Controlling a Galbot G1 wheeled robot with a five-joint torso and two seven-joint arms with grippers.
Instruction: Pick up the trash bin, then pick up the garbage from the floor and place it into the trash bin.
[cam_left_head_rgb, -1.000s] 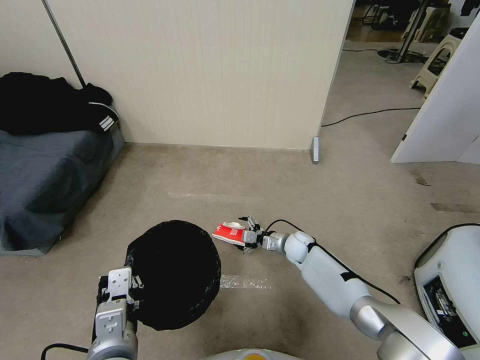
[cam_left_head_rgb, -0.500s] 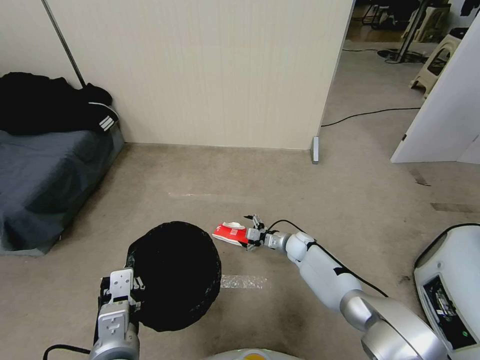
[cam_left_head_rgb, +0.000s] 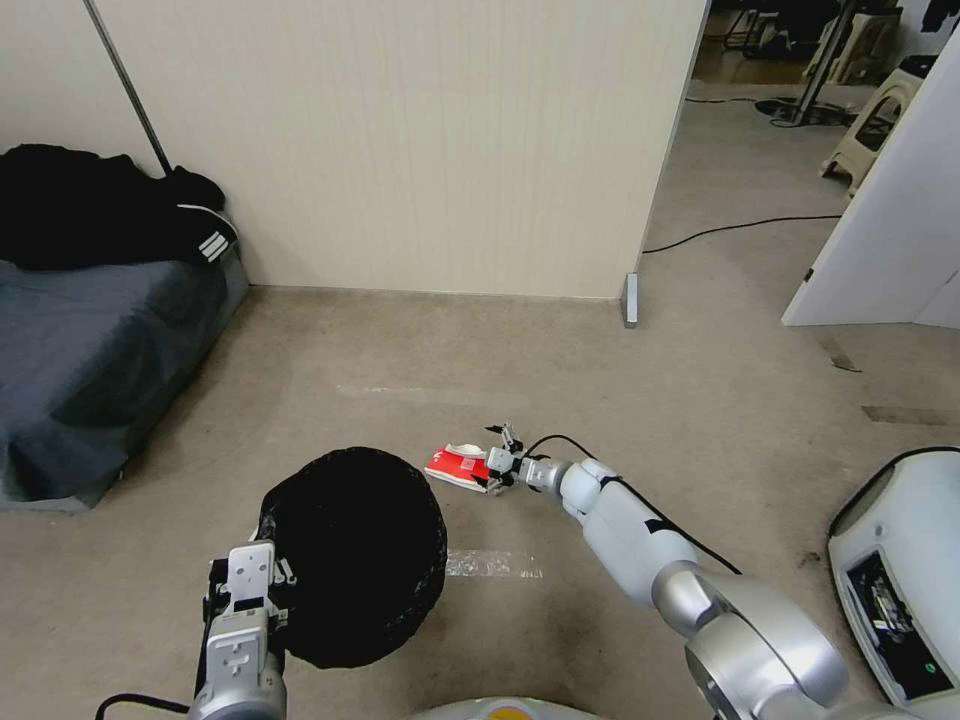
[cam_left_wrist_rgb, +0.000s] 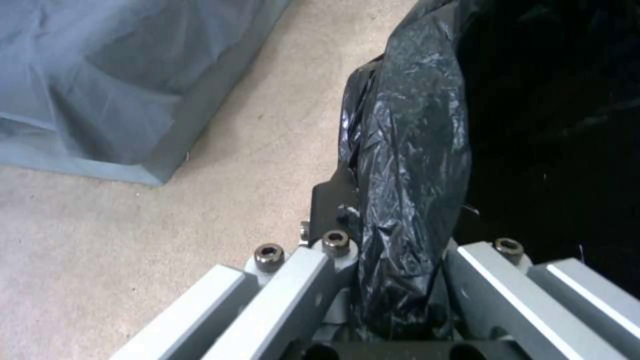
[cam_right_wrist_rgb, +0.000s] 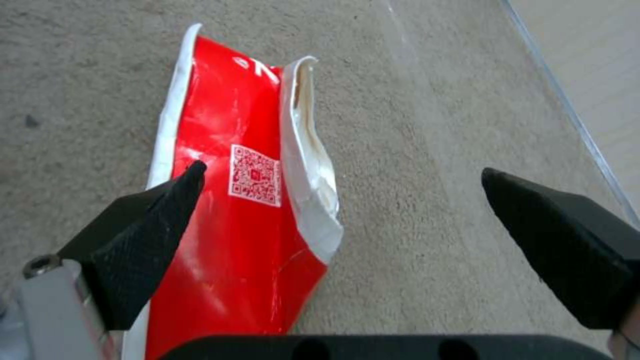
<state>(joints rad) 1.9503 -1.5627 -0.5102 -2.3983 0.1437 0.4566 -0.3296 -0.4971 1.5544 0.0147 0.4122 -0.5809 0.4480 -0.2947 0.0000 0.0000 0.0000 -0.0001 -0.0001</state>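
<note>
The trash bin (cam_left_head_rgb: 350, 555), lined with a crinkly black bag, hangs low at the front left. My left gripper (cam_left_head_rgb: 268, 582) is shut on its rim; in the left wrist view the bag-covered rim (cam_left_wrist_rgb: 407, 165) is pinched between the jaws of the left gripper (cam_left_wrist_rgb: 400, 305). The garbage here is a red-white packet (cam_left_head_rgb: 457, 467) lying flat on the carpet just right of the bin. My right gripper (cam_left_head_rgb: 500, 462) is down at the packet's near end. In the right wrist view the right gripper (cam_right_wrist_rgb: 343, 172) is open, one finger over the packet (cam_right_wrist_rgb: 227, 225), the other over bare carpet.
A bed with a dark grey cover (cam_left_head_rgb: 90, 360) and black clothes (cam_left_head_rgb: 100, 205) stands at the left. A beige partition wall (cam_left_head_rgb: 400, 150) ends at a metal foot (cam_left_head_rgb: 630, 300). A cable (cam_left_head_rgb: 740, 228) crosses the floor beyond. A white machine (cam_left_head_rgb: 900, 570) sits at the right.
My right arm has reached a little farther and lower, bringing its open gripper over the packet's end. The left gripper and bin have drifted slightly nearer.
</note>
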